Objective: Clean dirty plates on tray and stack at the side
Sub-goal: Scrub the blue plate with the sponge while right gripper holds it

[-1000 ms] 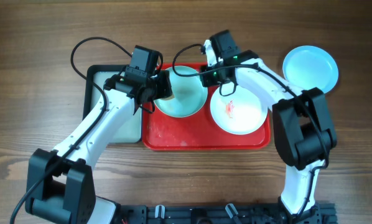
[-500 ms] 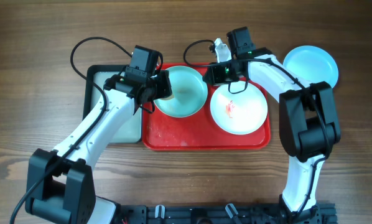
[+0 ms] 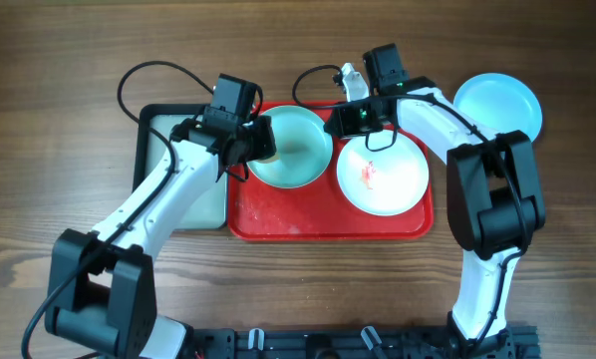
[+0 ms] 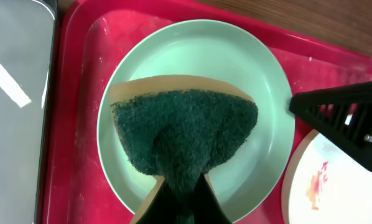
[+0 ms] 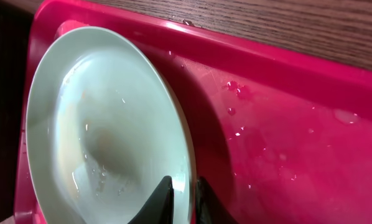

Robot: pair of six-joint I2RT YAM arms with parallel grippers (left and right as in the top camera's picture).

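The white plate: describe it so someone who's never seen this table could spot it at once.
Look at the red tray in the middle of the wooden table. Two plates lie in it side by side; the white plate is the one on the robot's right. Unlike the turquoise plate beside it, it is white and carries a red-orange smear.
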